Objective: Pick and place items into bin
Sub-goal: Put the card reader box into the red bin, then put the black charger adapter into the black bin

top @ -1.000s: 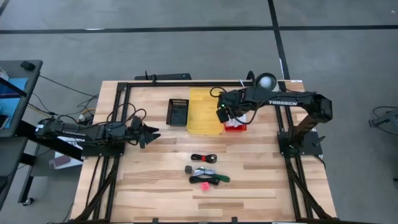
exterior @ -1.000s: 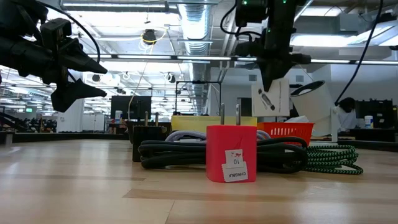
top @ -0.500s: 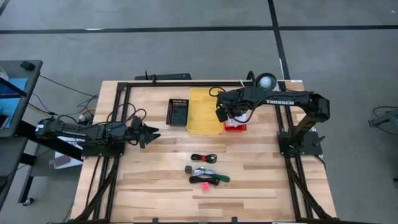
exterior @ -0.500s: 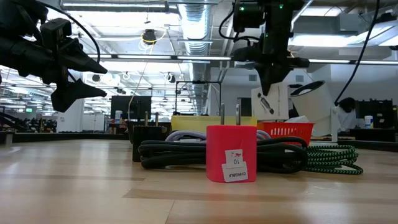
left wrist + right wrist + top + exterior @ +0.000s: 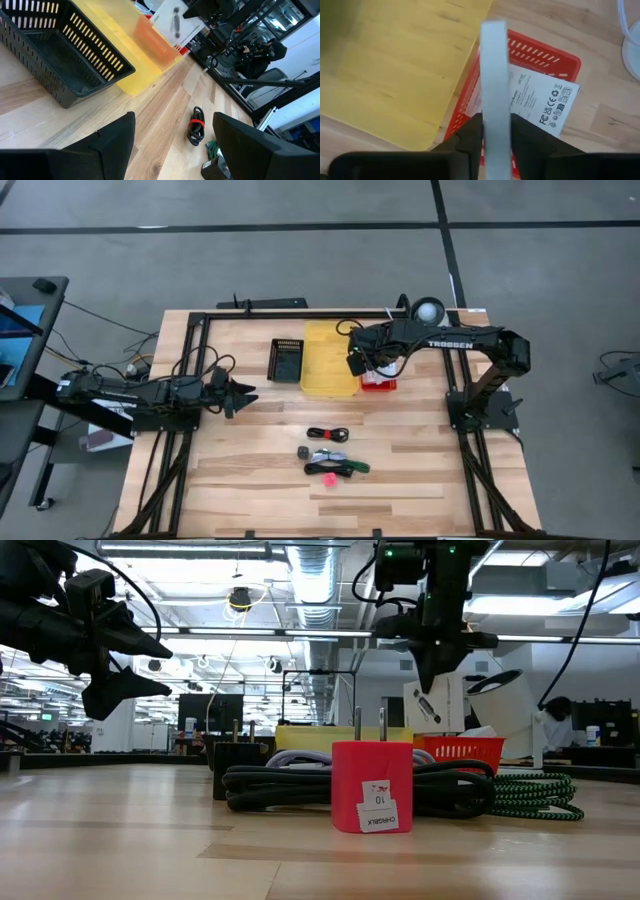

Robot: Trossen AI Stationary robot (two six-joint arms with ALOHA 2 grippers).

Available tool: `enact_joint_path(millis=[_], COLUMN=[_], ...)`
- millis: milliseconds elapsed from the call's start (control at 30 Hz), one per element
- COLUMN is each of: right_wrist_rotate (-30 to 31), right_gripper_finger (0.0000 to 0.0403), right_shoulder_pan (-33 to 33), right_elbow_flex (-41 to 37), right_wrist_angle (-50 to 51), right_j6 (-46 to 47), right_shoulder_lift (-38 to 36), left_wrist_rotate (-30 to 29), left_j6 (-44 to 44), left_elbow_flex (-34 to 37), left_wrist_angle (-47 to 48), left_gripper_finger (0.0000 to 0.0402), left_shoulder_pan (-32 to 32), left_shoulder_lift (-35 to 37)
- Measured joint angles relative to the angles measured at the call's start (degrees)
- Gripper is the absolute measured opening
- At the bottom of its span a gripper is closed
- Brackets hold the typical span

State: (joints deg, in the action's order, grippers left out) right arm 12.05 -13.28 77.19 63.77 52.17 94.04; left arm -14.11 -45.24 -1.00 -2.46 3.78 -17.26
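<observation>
My right gripper [image 5: 356, 364] hangs over the gap between the yellow bin [image 5: 328, 358] and the red basket [image 5: 380, 384], shut on a white flat rectangular piece [image 5: 494, 75]. The piece shows edge-on in the right wrist view and hangs under the gripper [image 5: 430, 670] in the low view. More items lie near the table's front: a black cable with a red tie [image 5: 328, 434], a small black block [image 5: 302, 451], a green and black cable bundle [image 5: 340, 467] and a pink block [image 5: 329, 478]. My left gripper [image 5: 245, 397] waits open at the table's left. My right gripper pinches the white flat piece between its two fingers, one on each broad face, at the piece's upper end [image 5: 495, 112]. The fingers point steeply down from above. The piece hangs below them, lifted clear, above the red basket's rim and the yellow bin's edge.
A black slotted basket [image 5: 286, 360] stands left of the yellow bin. A white printed card [image 5: 540, 100] lies in the red basket. A white round object [image 5: 430, 308] sits at the far right. Bare wood lies between the bins and the items in front.
</observation>
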Motion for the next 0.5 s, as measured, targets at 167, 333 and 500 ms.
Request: enact_joint_path(millis=[167,333,500], right_wrist_rotate=[0.0,0.16,1.29], right_gripper_finger=[0.0122,0.0146,0.0155], right_shoulder_pan=[0.0,0.03,0.51], right_elbow_flex=[0.0,0.0,0.0], right_wrist_angle=[0.0,0.01,-0.04], right_j6=[0.39,-0.05,-1.36], right_shoulder_lift=[0.0,0.0,0.0], left_wrist_rotate=[0.0,0.0,0.0], left_j6=[0.0,0.0,-0.02], left_elbow_flex=[0.0,-0.01,-0.01], left_wrist_angle=[0.0,0.0,0.0], left_gripper_finger=[0.0258,0.0258,0.0258], left_shoulder_pan=[0.0,0.0,-0.01], left_shoulder_lift=[0.0,0.0,0.0])
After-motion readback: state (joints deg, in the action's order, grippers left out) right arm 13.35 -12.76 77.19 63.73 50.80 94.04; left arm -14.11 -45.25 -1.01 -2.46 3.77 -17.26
